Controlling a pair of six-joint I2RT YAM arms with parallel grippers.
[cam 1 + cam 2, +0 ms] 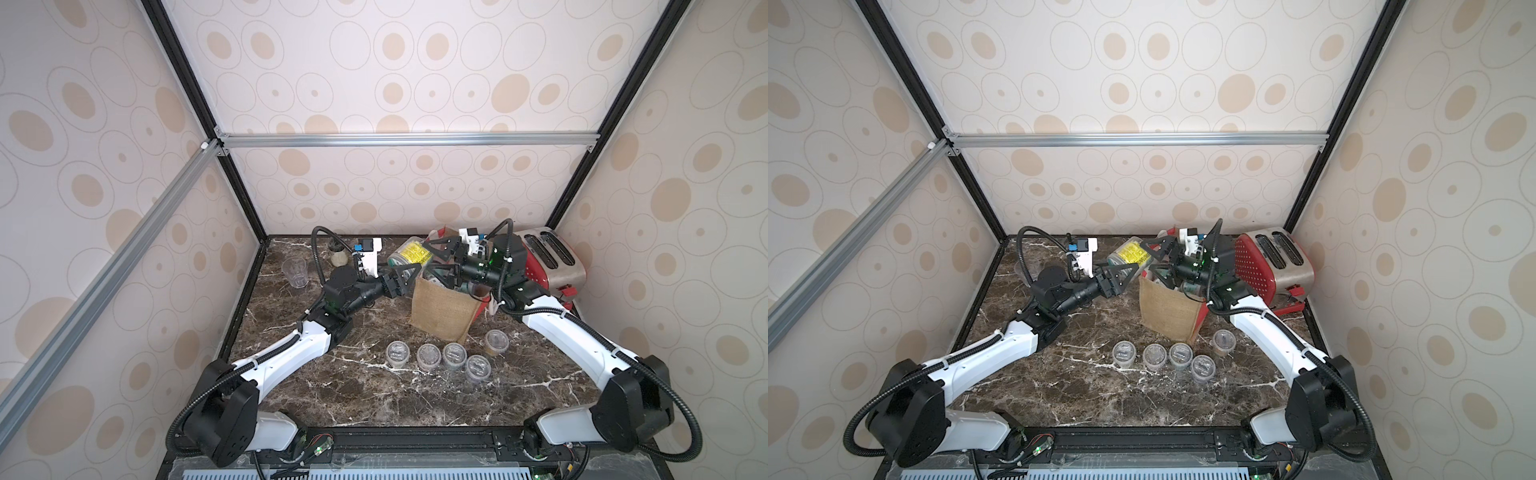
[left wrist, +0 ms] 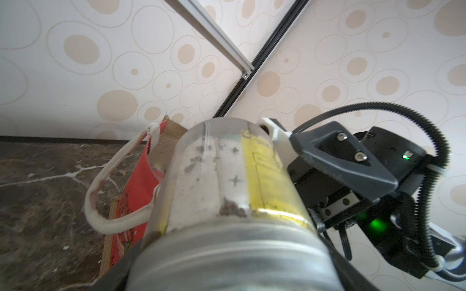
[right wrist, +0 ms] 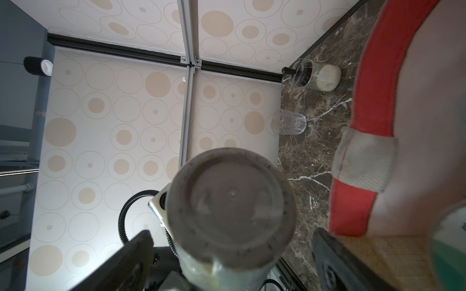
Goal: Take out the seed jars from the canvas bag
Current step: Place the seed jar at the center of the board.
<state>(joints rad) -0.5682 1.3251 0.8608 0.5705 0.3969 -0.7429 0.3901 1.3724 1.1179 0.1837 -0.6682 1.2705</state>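
Observation:
A large clear seed jar (image 1: 409, 254) (image 1: 1131, 255) with a yellow label and a silver lid hangs sideways over the left rim of the canvas bag (image 1: 444, 307) (image 1: 1169, 309). My left gripper (image 1: 399, 271) (image 2: 232, 267) is shut on its lid end (image 2: 227, 181). My right gripper (image 1: 436, 259) (image 3: 232, 252) stands open around the jar's base (image 3: 230, 206), and its fingers (image 3: 126, 262) are clear of the jar. Several small seed jars (image 1: 454, 355) (image 1: 1179, 353) stand on the table in front of the bag. More jars show inside the bag (image 3: 448, 241).
A red toaster (image 1: 548, 257) stands to the right of the bag at the back right. A clear tumbler (image 1: 294, 272) (image 3: 290, 123) and a glass shaker (image 1: 338, 253) (image 3: 312, 75) stand at the back left. The bag's white rope handle (image 2: 100, 201) hangs beside the jar.

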